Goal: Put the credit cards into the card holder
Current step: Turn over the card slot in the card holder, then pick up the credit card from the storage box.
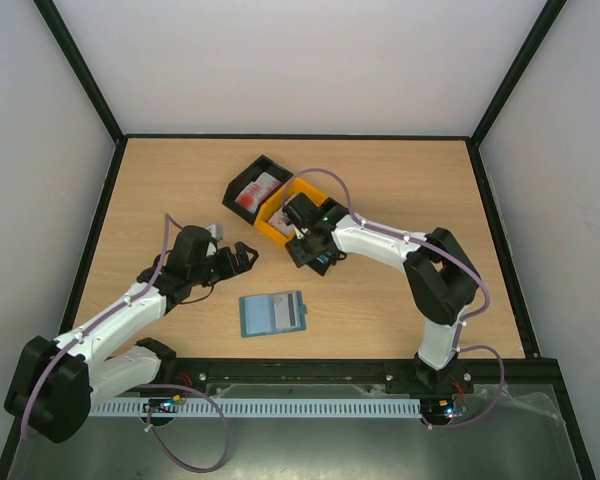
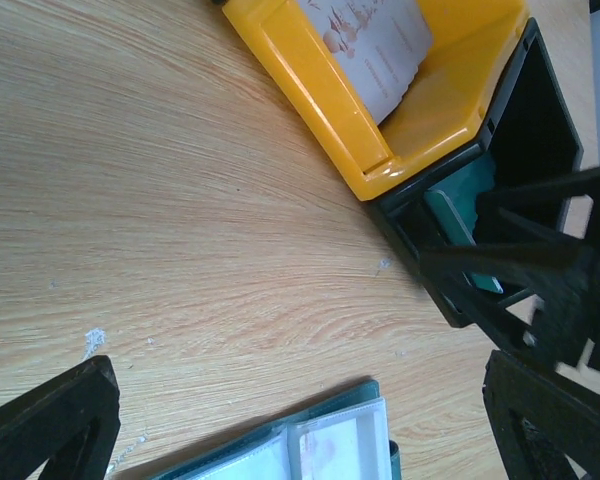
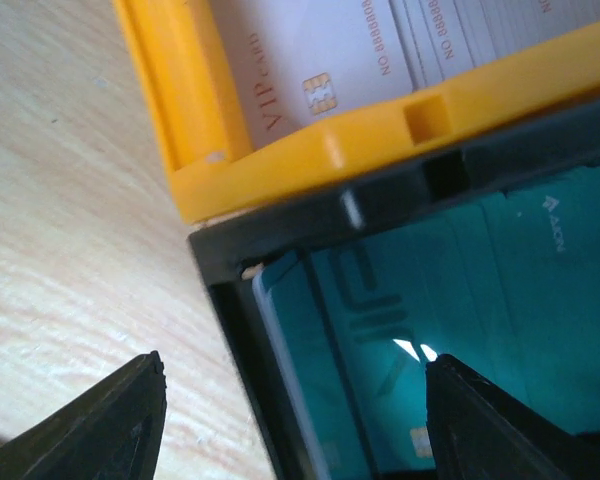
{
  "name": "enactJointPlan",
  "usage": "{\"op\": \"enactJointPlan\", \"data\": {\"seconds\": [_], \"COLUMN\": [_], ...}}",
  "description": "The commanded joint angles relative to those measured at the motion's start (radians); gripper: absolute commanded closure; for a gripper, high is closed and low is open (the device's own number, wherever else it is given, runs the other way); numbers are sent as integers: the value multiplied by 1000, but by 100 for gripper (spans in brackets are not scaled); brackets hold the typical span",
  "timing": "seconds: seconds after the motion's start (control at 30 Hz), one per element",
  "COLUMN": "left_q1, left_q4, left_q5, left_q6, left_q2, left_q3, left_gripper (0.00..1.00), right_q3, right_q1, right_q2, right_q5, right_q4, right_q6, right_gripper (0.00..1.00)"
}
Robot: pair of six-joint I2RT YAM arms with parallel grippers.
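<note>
Though hidden from above, teal cards (image 3: 460, 330) in a black bin (image 3: 270, 235), left claw (image 2: 298, 385) and right claw (image 3: 295, 375) spread

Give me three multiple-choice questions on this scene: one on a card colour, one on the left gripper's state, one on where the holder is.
1. What colour are the cards in the yellow bin?
A. whitish
B. teal
C. black

2. The left gripper is:
A. shut on a card
B. shut on the holder
C. open and empty

3. Where is the holder?
A. in the yellow bin
B. flat on the table
C. in the left gripper

Answers:
1 A: the right wrist view shows whitish cards with red print in that bin.
2 C: its fingers stand wide apart with nothing held between them.
3 B: it lies open on the wood, touching neither bin nor gripper.
</note>
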Motion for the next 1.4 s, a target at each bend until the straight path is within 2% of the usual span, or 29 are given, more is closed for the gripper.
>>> {"op": "enactJointPlan", "data": {"seconds": [0.0,0.2,0.47,0.77,1.37], "left_q1": [19,33,41,46,49], "left_q4": [25,59,71,76,65], "left_q5": [46,84,107,105,103], "left_q6": [21,33,56,55,57], "left_q2": [6,50,105,118,128], "left_q3": [-30,-37,-9,-9,-12], "left_gripper": [0,3,9,17,20], "right_q3": [71,78,77,62,47], "right_q1": [-26,-30,-30,-30,-35], "right_q2": [62,103,98,59,31], "right_q5": [41,-95,-167,-178,-153], "right_q4": [-47,-98,-124,-123,-123], "right_q6": [-29,-59,-70,-75,-69], "right_gripper": [32,33,37,42,51]}}
